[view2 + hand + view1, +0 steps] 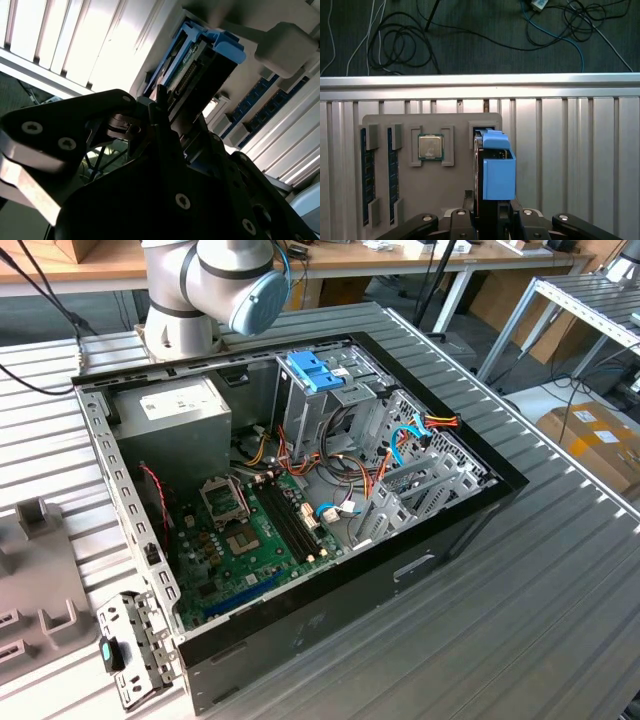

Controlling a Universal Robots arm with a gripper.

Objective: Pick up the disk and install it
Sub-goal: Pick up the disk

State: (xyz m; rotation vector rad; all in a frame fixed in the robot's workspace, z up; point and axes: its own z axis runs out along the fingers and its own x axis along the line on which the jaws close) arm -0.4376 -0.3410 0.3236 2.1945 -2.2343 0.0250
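No label or writing on the flat silver-grey metal disk [497, 170] with blue plastic side rails faces either wrist camera. The second wrist view shows its end instead [192, 65]: a green circuit board, a row of connector pins and a blue rail. In the exterior view, the grey metal power-supply box [170, 410] carries a white sticker whose print cannot be made out.

The black metal gripper [491, 204] has its jaws closed on the disk's near end, one finger on each broad face. The dark fingers flank it in the second wrist view too [167, 107].

The disk stands on edge at a rectangular pocket of the matte grey plastic fixture tray [455, 190]. Whether it sits in the pocket or hangs just above it cannot be told. In the next pocket lies a square processor chip with a shiny metal lid [430, 147], and beyond that two long blue-green memory modules [367, 170] lie in slots.

The tray rests on the ribbed aluminium table [570, 150]. On the same table in the exterior view sits the open black desktop computer case [330, 590], holding a green motherboard [250, 540] and a light-blue plastic latch piece [312, 370].
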